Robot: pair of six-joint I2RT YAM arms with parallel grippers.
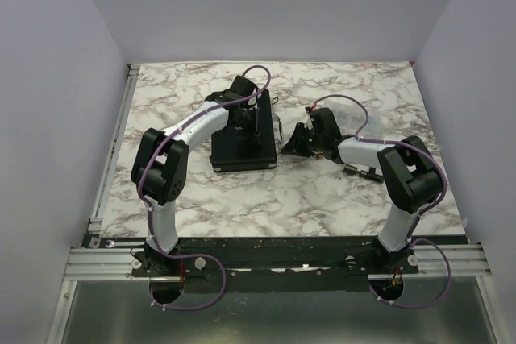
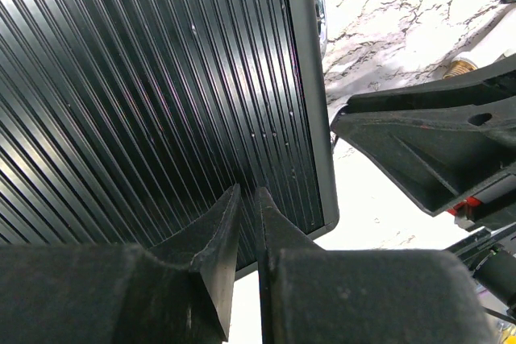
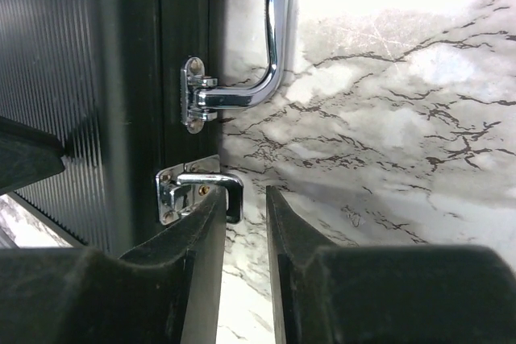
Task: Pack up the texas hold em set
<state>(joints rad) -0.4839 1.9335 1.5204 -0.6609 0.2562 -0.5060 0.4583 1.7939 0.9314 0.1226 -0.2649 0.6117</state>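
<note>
The black ribbed case (image 1: pixel 242 153) of the texas hold em set lies closed on the marble table. My left gripper (image 1: pixel 243 124) is shut, its tips (image 2: pixel 247 192) down on the ribbed lid (image 2: pixel 161 78) near the case's corner. My right gripper (image 1: pixel 289 147) sits at the case's right side. In the right wrist view it (image 3: pixel 246 195) is narrowly open with the end of the chrome latch between the fingers. Its left finger (image 3: pixel 205 231) is against the chrome latch (image 3: pixel 193 191), below the metal handle (image 3: pixel 274 38). Chips and cards are out of view.
A clear plastic box (image 1: pixel 351 113) lies behind my right arm, and a small dark item (image 1: pixel 364 172) sits beside that arm's forearm. The marble tabletop (image 1: pixel 322 199) ends at a metal rail on the left (image 1: pixel 113 151). My right gripper's body (image 2: pixel 427 142) shows in the left wrist view.
</note>
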